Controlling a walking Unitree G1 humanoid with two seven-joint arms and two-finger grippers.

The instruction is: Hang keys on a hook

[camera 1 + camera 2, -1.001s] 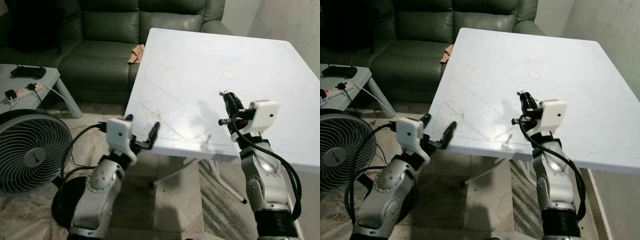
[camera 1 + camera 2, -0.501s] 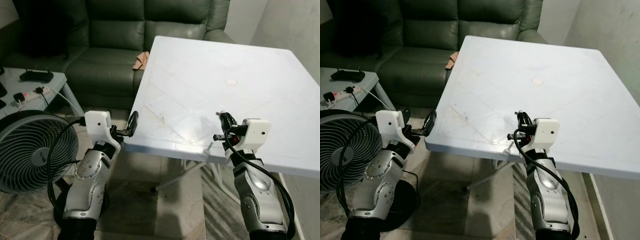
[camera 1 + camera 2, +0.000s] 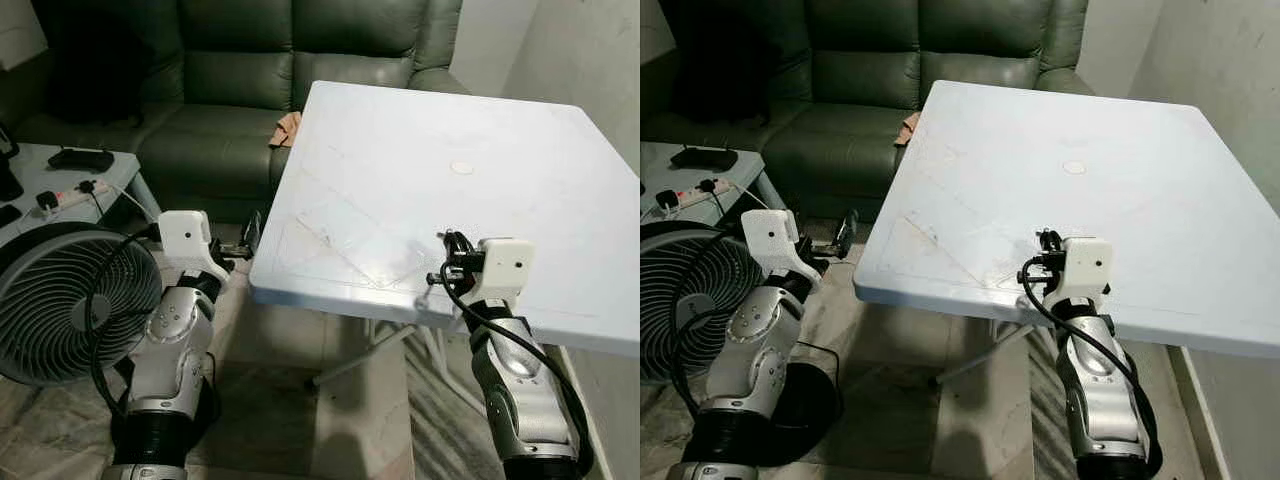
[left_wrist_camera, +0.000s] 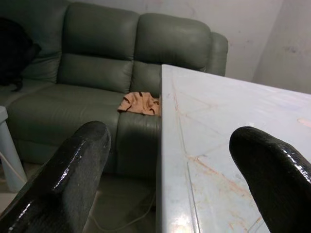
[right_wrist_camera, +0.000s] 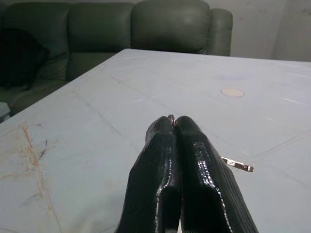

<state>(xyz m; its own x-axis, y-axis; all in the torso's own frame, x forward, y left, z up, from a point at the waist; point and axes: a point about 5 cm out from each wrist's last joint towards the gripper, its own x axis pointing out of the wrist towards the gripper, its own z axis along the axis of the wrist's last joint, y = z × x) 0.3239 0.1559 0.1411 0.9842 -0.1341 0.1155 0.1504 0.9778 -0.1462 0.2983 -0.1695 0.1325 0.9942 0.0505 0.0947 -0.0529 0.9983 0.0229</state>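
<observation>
Right gripper [image 5: 175, 127] clenched on small metal key ring with keys [image 5: 236, 165], over near edge of white square plastic bench [image 3: 400, 160]. Left gripper [image 4: 170, 160] spread, empty. Hook unseen; keep pinch firm, ring hanging free.
</observation>
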